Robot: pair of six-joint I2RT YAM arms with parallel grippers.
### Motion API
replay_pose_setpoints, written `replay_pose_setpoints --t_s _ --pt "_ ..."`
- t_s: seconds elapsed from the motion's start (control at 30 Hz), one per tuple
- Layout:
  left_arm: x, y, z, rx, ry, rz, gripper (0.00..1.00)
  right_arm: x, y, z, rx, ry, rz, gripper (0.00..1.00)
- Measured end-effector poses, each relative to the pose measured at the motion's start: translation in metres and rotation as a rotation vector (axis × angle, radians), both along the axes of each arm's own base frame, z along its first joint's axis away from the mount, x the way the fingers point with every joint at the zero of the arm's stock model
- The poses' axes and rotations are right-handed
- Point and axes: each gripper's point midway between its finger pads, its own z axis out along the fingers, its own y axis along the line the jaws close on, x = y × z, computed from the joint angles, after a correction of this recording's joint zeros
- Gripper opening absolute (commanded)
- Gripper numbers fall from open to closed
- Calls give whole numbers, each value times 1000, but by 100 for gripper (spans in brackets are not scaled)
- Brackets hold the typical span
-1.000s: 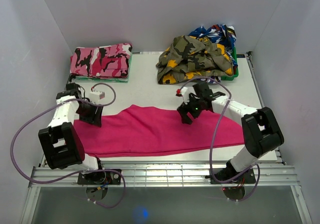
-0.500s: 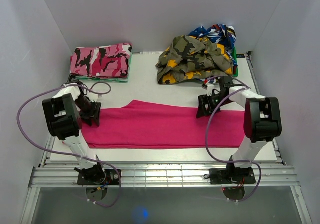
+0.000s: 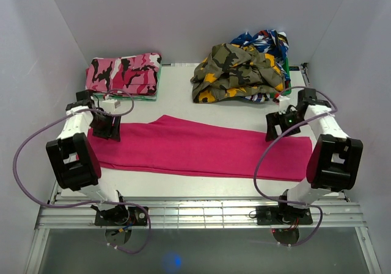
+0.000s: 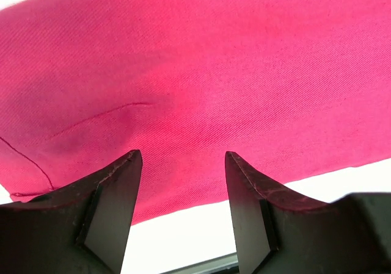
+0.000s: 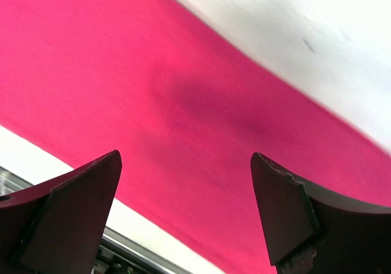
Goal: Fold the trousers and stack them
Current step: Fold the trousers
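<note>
The magenta-pink trousers (image 3: 201, 147) lie flat as a long band across the white table, folded lengthwise. My left gripper (image 3: 105, 129) hovers over their left end, open and empty; its view shows pink fabric (image 4: 201, 72) with a seam line under the spread fingers (image 4: 116, 201). My right gripper (image 3: 276, 127) hovers over the far edge of their right end, open and empty; its view shows smooth pink fabric (image 5: 183, 115) between wide-apart fingers (image 5: 287, 207).
A folded pink-black-white camouflage pair (image 3: 124, 74) lies on a green item at the back left. An olive-yellow camouflage garment (image 3: 235, 72) is heaped over a green bin (image 3: 282, 90) with blue patterned clothes at the back right. Walls enclose the table.
Both grippers have moved, the left slightly back at the trousers' left end, the right outward to the right end. The trousers now lie straighter and flatter.
</note>
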Motion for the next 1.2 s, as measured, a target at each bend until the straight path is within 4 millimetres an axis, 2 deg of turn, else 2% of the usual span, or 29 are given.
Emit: replay_pose_setpoints --t_s 0.1,0.27,0.33,0.43,0.5,0.6,0.77,0.8,0.83,0.9,0.97,1.0,1.03,1.1,1.2 --pt "-11 2 -4 14 -14 8 68 -19 -50 -12 -71 44 -95 89" --pt "-43 5 -39 7 85 44 68 -54 -126 -35 -111 166 -299 88" --pt "-48 4 -44 3 98 48 68 -68 -149 -38 -118 190 -371 88" --pt "-46 5 -44 5 89 53 68 -82 -170 -39 -124 203 -449 88" --pt "-46 5 -44 5 88 55 68 -90 -176 -43 -126 214 -473 86" --pt "-45 5 -44 3 88 58 68 -104 -169 -56 -108 261 -478 83" --pt "-42 5 -41 3 80 67 68 -111 -167 -63 -117 295 -498 69" --pt "-42 5 -41 3 78 68 68 -112 -167 -65 -122 296 -498 64" --pt "-42 5 -41 1 79 70 68 -112 -168 -66 -126 294 -501 53" --pt "-41 5 -41 -2 78 73 68 -112 -167 -67 -111 295 -506 45" --pt "-41 4 -41 -5 78 77 68 -111 -162 -66 -81 297 -505 30" --pt "-41 4 -41 -6 78 78 68 -111 -158 -66 -62 298 -502 22" --pt "-41 3 -41 -9 77 80 68 -111 -155 -67 -44 302 -497 8" --pt "-40 2 -40 -15 76 81 68 -111 -151 -66 -17 310 -489 8" --pt "-39 0 -39 -30 68 82 68 -104 -157 -57 10 309 -495 8"
